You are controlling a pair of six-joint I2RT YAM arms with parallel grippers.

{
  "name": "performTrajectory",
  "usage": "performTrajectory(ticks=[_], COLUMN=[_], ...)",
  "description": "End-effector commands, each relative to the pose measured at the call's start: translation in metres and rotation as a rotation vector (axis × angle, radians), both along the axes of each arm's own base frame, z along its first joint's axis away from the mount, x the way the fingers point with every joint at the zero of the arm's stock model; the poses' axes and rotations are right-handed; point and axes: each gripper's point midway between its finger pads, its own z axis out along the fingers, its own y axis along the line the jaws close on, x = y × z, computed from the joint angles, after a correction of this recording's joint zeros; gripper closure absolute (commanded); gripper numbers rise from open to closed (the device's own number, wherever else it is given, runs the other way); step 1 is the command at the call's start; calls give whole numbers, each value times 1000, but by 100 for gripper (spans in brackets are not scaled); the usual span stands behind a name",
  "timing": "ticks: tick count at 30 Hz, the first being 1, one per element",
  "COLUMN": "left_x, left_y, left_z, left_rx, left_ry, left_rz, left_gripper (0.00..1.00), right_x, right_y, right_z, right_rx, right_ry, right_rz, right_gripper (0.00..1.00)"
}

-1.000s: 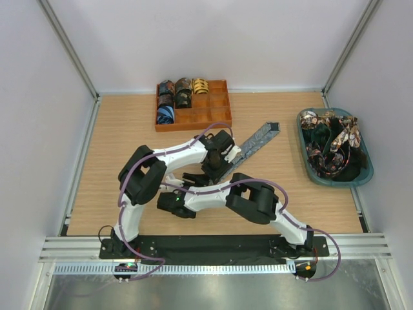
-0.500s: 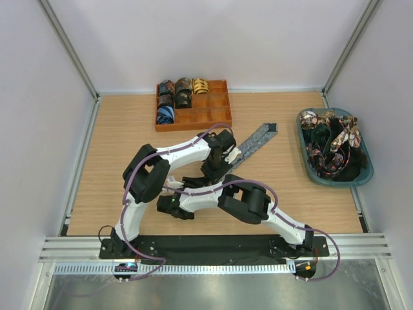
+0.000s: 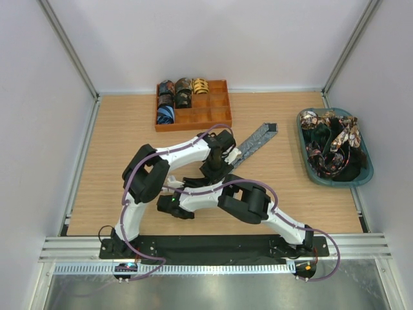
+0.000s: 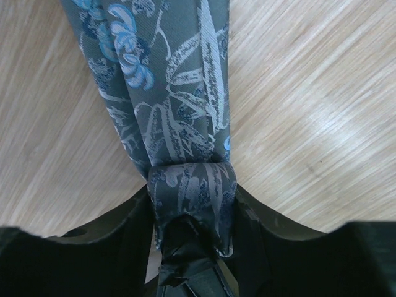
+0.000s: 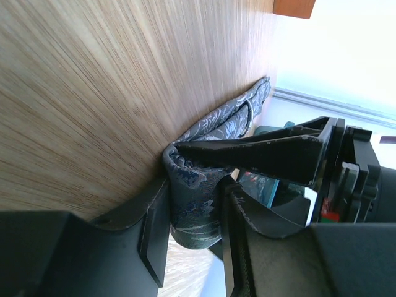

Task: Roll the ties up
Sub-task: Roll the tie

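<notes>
Wooden bench point(image 3: 116, 129), in front of the orange tray point(image 3: 213, 119): right tool point(image 5: 193, 201) pinches the rolled end of the grey-blue tie point(image 3: 258, 139) as left tool opens around it, the tie's loose length lying flat.

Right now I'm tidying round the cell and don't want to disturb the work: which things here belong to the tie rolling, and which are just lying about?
Of the job:
- grey-blue tie, gripped at its rolled end by the right gripper, the left gripper opening around it
- rolled ties in the wooden tray
- loose ties in the teal basket

Not of it:
- purple cables
- table
</notes>
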Motion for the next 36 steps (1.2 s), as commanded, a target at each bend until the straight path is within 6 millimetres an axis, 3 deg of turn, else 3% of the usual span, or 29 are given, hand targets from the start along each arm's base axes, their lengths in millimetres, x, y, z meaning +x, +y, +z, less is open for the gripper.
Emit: performTrajectory(ticks=[1, 2, 9, 11, 13, 15, 16, 19, 21, 24, 28, 29, 30, 36], left_x=[-10, -2, 35, 45, 54, 57, 61, 76, 85, 95, 93, 91, 90, 74], left_y=[9, 3, -12, -13, -18, -18, -22, -11, 6, 30, 69, 78, 88, 165], left_z=[19, 30, 70, 84, 109, 120, 141, 164, 191, 234, 254, 246, 261, 266], left_rx=[18, -7, -118, -157, -227, -261, -325, -361, -385, -515, -602, -594, -636, -739], left_ry=[21, -15, -205, -255, -328, -373, -427, -547, -645, -793, -883, -885, -925, -1074], left_rz=[-12, -10, 10, 28, 77, 102, 110, 189, 283, 418, 579, 613, 659, 1095], left_gripper=[49, 42, 32, 24, 23, 22, 22, 21, 21, 19, 11, 4, 1, 0], right_x=[-9, -10, -11, -14, -16, -20, -21, -24, -21, -22, -25, -27, -23, -34], right_y=[-2, -1, 7, 11, 15, 26, 25, 31, 37, 35, 31, 37, 33, 36], right_z=[-24, -24, -11, -7, -10, -7, -7, -2, 9, 8, 11, 10, 11, 9], right_rx=[114, 121, 234, 275, 319, 402, 422, 529, 613, 678, 792, 834, 858, 989], right_ry=[139, 140, 152, 169, 195, 232, 247, 300, 318, 369, 458, 494, 506, 690], right_rz=[-58, -57, -49, -47, -42, -27, -29, -21, -15, -14, -13, 2, -10, 28], right_gripper=[68, 68, 68, 68, 68, 68, 68, 68, 68, 67, 67, 67, 67, 68])
